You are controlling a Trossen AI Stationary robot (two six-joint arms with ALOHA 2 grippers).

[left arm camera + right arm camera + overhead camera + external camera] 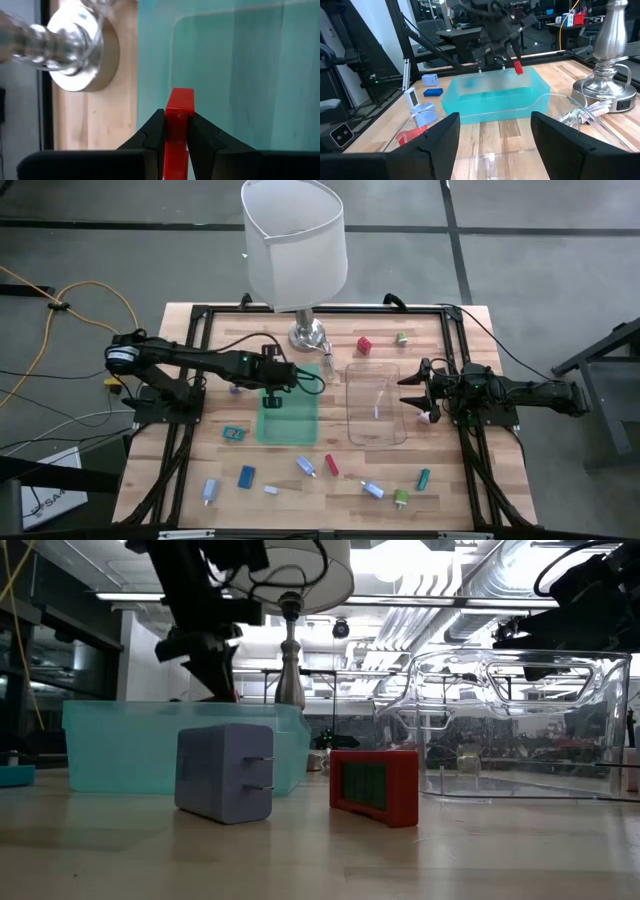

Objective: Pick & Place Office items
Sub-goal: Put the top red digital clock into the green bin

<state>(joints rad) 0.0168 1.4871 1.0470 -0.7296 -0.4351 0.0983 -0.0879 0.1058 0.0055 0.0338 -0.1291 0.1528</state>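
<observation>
The left gripper hangs over the green bin, its fingers pinched tight on a slim red piece that sticks out past the tips with its long axis running along the fingers, pointing down toward the bin's floor. In the right wrist view the red piece sits just above the bin's far rim, near the corner closest to the lamp base, so to my eye a release should drop it inside. The right gripper waits beside the clear tray, on the side away from the bin, fingers spread wide and empty, so the left arm is clearly nearer. Other office items lie scattered across the worktop.
</observation>
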